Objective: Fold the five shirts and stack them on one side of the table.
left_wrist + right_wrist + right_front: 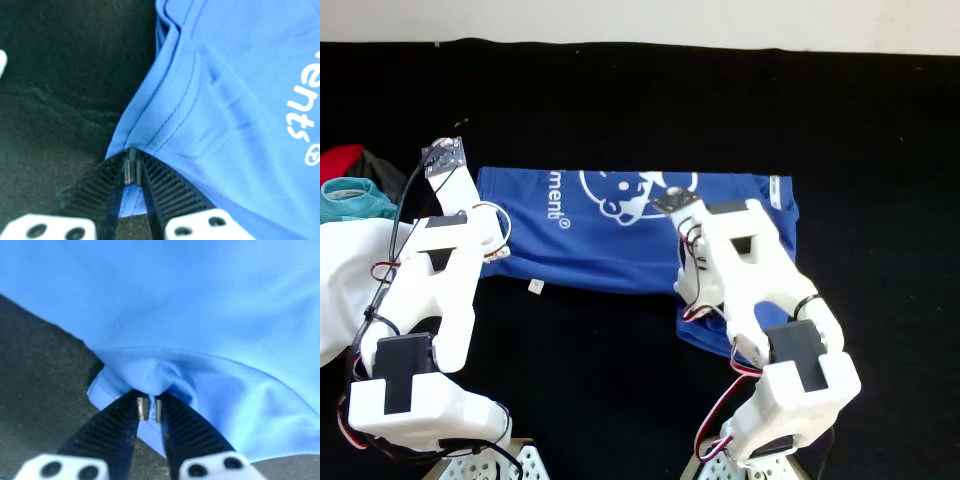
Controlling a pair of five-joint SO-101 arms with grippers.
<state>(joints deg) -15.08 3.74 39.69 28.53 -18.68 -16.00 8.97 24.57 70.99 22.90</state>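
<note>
While the blue shirt [600,245] lay spread on the black tabletop [620,90], the left end effector [132,170] was clamped on its hemmed corner, and the right end effector [149,409] pinched a bunched fold at its edge, cloth spreading beyond both.

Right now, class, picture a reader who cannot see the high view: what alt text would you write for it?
A blue shirt lies spread on a black table with two white robot arms bent over it, the left arm at its left edge and the right arm over its lower right corner. White, teal and red clothes sit piled at the table's left edge.
</note>
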